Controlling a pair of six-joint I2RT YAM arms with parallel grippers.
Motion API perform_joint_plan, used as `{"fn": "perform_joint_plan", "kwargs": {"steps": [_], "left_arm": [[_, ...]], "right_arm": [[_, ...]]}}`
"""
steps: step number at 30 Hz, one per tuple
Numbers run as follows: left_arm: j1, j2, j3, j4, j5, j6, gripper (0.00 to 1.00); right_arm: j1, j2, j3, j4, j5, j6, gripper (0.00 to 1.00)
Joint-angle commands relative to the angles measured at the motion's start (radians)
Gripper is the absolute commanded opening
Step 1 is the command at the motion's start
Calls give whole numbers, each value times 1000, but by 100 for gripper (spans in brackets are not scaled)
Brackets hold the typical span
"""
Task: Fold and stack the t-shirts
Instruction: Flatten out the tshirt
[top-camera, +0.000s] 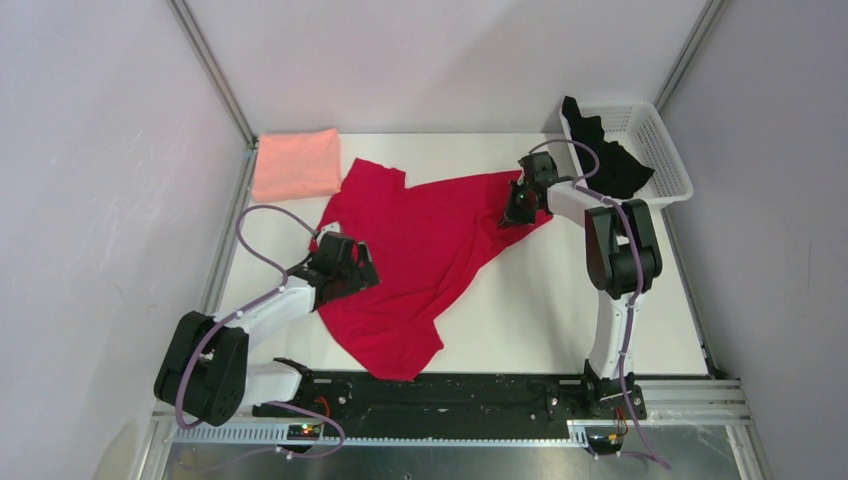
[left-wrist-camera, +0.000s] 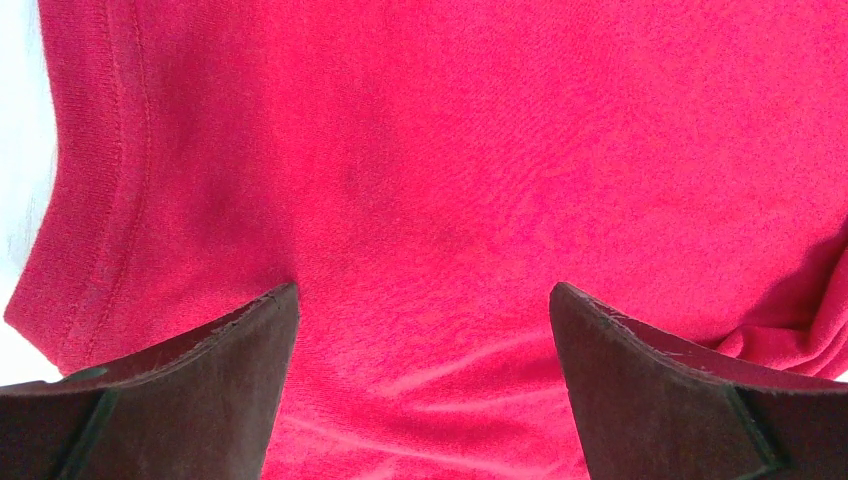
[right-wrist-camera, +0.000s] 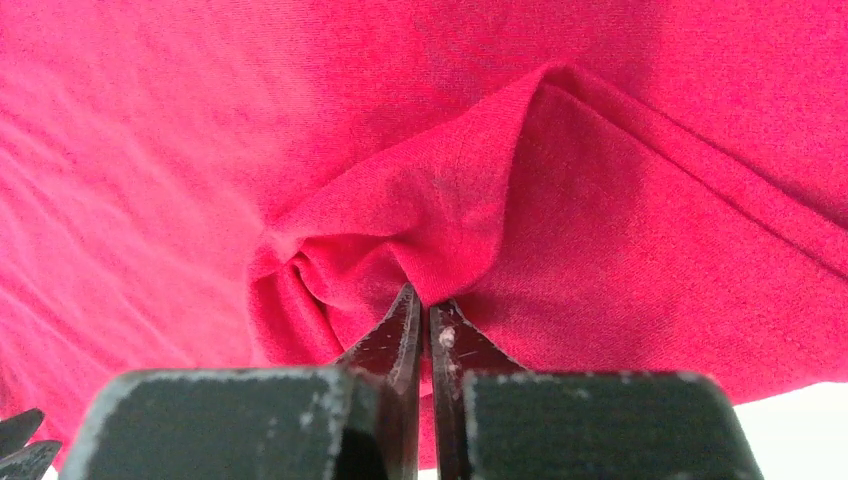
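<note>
The bright red t-shirt (top-camera: 420, 250) lies spread and rumpled across the middle of the table. My left gripper (top-camera: 345, 265) hovers open over its left side; in the left wrist view its wide-apart fingers (left-wrist-camera: 230, 390) frame bare red cloth (left-wrist-camera: 430, 200). My right gripper (top-camera: 520, 205) is at the shirt's far right corner, shut on a pinched fold of red cloth (right-wrist-camera: 420, 230). A salmon-pink t-shirt (top-camera: 296, 163) lies folded at the back left. A black t-shirt (top-camera: 605, 150) hangs in and over the basket.
A white mesh basket (top-camera: 660, 150) stands at the back right corner. Metal frame posts and pale walls close in the table on both sides. White tabletop (top-camera: 560, 310) shows in front of the red shirt.
</note>
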Motion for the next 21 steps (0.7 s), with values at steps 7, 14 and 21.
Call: {"fn": "perform_joint_plan", "kwargs": {"steps": [7,14,21], "left_arm": [[9,-17,-5,12,-28,5,100],[13,-23,-7,11,-45,6,100],[30,-66,-33,0,9,3,100]], "right_arm": [[50,-187,24,-273,261,37,4],[46,-341,-109,-492,376,79,6],[-10,-581,-326,-703,512,172,9]]}}
